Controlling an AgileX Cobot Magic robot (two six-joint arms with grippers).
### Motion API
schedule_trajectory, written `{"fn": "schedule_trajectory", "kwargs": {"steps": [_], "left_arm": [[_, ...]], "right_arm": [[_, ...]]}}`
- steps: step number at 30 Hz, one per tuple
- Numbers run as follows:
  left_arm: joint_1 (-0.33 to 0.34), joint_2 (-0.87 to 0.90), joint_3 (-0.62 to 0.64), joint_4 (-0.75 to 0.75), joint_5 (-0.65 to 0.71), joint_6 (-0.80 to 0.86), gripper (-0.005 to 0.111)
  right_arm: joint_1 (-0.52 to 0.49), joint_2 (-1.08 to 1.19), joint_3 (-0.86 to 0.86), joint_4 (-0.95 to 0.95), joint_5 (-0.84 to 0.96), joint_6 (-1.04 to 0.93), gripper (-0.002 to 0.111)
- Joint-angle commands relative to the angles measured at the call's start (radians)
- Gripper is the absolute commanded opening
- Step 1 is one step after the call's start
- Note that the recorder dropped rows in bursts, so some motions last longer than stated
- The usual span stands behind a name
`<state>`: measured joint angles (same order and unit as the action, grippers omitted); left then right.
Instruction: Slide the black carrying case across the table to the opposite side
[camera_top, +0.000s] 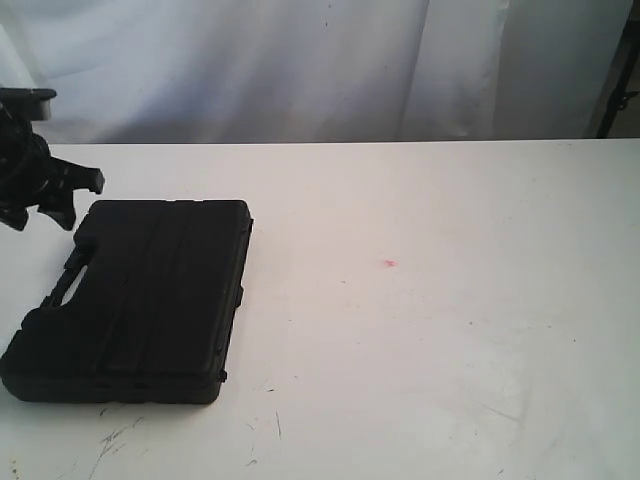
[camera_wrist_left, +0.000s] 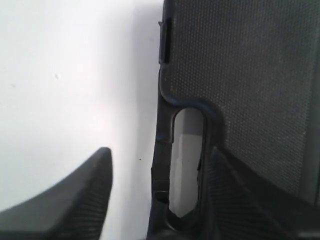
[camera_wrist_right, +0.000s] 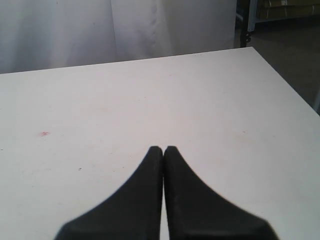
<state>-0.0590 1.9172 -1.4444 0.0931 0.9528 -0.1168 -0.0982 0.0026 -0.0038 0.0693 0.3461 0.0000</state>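
Note:
The black case (camera_top: 140, 300) lies flat on the left part of the white table (camera_top: 430, 330), its handle slot (camera_top: 68, 283) facing the left edge. My left gripper (camera_top: 62, 200) hovers at the case's far left corner. In the left wrist view it (camera_wrist_left: 160, 152) is open and straddles the handle bar beside the slot (camera_wrist_left: 187, 160): one finger stands over bare table (camera_wrist_left: 75, 75), the other over the textured lid (camera_wrist_left: 250, 75). I cannot tell whether it touches. My right gripper (camera_wrist_right: 163, 148) is shut on nothing above bare table (camera_wrist_right: 150, 100), outside the exterior view.
A white curtain (camera_top: 300, 60) hangs behind the table. A small red speck (camera_top: 389, 263) marks the middle and dark scuffs (camera_top: 120, 435) lie near the front edge. A black stand (camera_top: 615, 90) rises at the far right. Floor (camera_wrist_right: 290, 55) shows beyond the table's corner.

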Motion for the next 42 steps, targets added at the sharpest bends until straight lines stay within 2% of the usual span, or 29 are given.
{"fn": "schedule_trajectory", "kwargs": {"steps": [1,2,3,9,16,24,32,35,42], "left_arm": [[-0.004,-0.105,-0.004,-0.015,-0.004,-0.023,0.015],[-0.004,-0.141,-0.002,-0.024,-0.004,-0.023,0.001],[-0.004,-0.166,0.002,-0.026,-0.006,-0.021,0.001],[-0.004,-0.354,0.083,-0.103,-0.068,-0.005,0.0],[-0.004,-0.639,0.347,-0.125,-0.258,-0.01,0.0],[-0.004,-0.961,0.625,-0.17,-0.389,-0.013,0.0],[-0.004,-1.284,0.836,-0.195,-0.378,-0.013,0.0],[-0.004,-1.383,0.856,-0.175,-0.318,-0.011,0.0],[-0.004,-1.538,0.858,-0.076,-0.32,-0.004,0.0]], "right_arm": [[-0.005,-0.003,0.004,-0.001,0.0,0.007,0.0],[-0.005,-0.003,0.004,-0.001,0.0,0.007,0.0],[-0.005,-0.003,0.004,-0.001,0.0,0.007,0.0],[-0.005,-0.003,0.004,-0.001,0.0,0.007,0.0],[-0.005,-0.003,0.004,-0.001,0.0,0.007,0.0],[-0.005,-0.003,0.004,-0.001,0.0,0.018,0.0],[-0.005,-0.003,0.004,-0.001,0.0,0.018,0.0],[-0.005,-0.003,0.004,-0.001,0.0,0.018,0.0],[-0.005,-0.003,0.004,-0.001,0.0,0.018,0.0]]}}
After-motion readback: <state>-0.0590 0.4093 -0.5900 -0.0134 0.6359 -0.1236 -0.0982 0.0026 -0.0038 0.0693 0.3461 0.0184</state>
